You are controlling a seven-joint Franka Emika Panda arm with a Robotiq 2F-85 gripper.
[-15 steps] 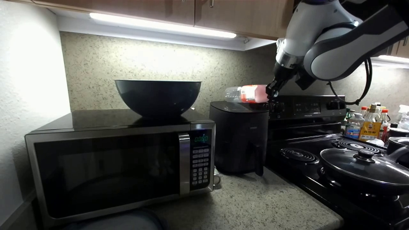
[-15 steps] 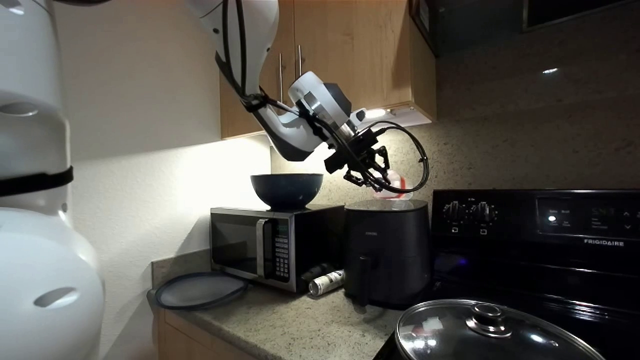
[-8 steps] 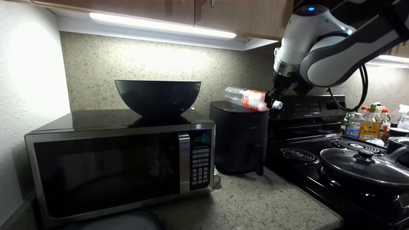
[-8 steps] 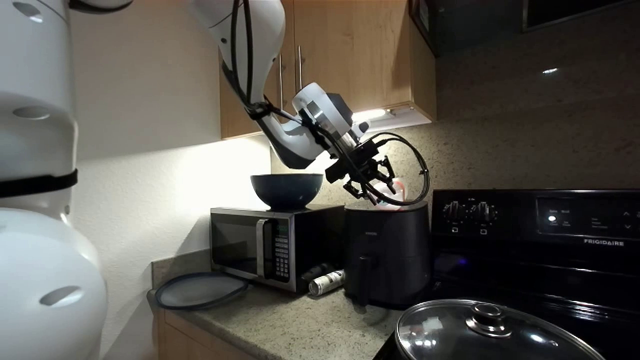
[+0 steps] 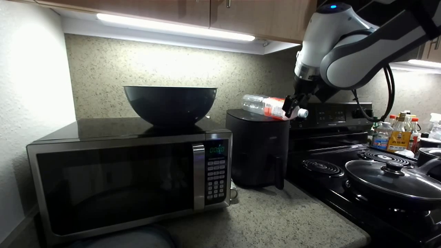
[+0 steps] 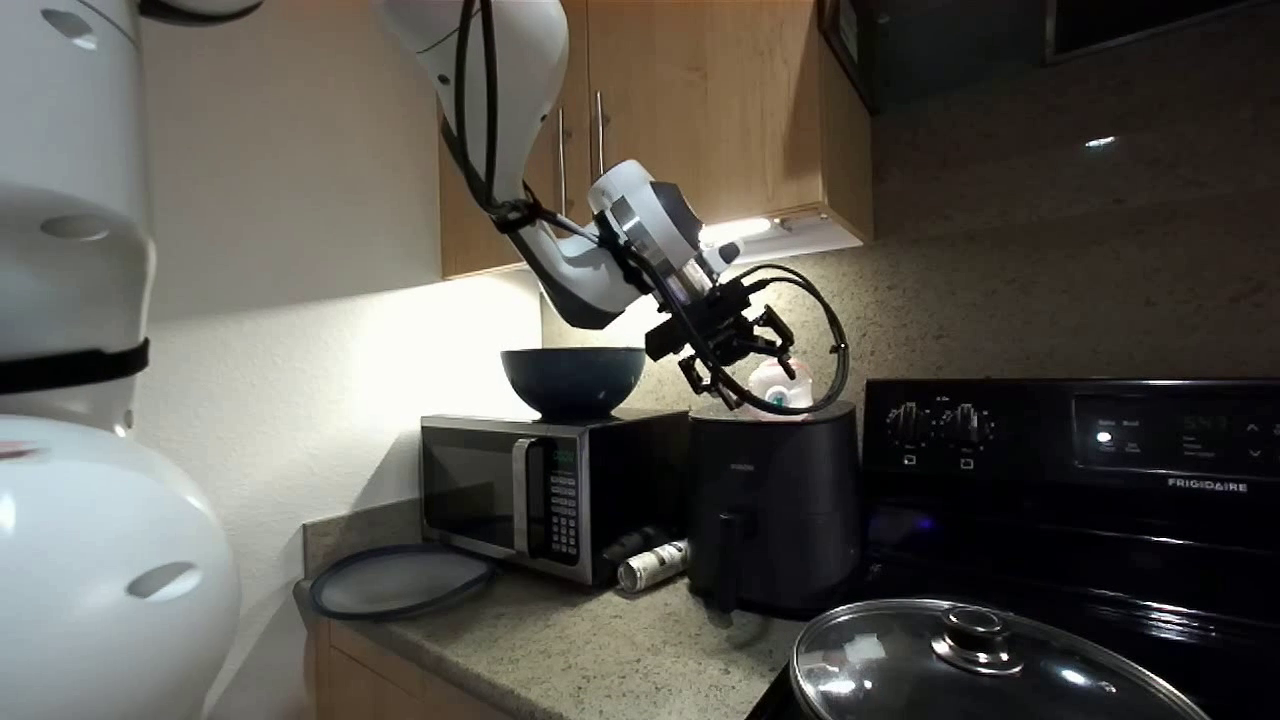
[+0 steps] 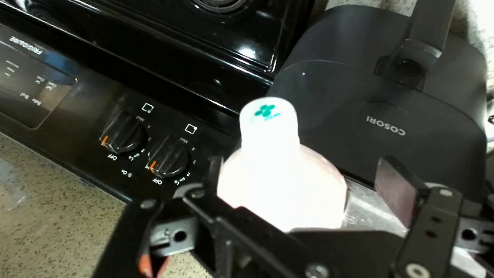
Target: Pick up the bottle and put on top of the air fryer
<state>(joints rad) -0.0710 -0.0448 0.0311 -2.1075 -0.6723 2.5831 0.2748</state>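
Note:
Lying on its side on top of the black air fryer (image 5: 260, 151) is the clear bottle (image 5: 274, 108) with its red-orange label. Its white-capped neck reaches past the fryer's rim. My gripper (image 6: 762, 388) is at that cap end, open, with its jaws on either side of the bottle. In the wrist view the bottle's shoulder (image 7: 285, 185) looks washed out by light. One of the fingers (image 7: 214, 173) is close against it; whether they touch I cannot tell. A visible gap separates the opposite pad (image 7: 395, 193) from the bottle.
Beside the fryer stands the microwave (image 5: 113, 186) with a dark bowl (image 5: 170, 105) on top. A can (image 6: 653, 566) lies between them on the counter. The stove carries a lidded pan (image 5: 392, 182). The upper cabinet (image 6: 700, 100) hangs close above the arm.
My gripper has opened and let go of the bottle. The bottle's cap end has dropped and now shows beyond the fingers. The arm has shifted slightly.

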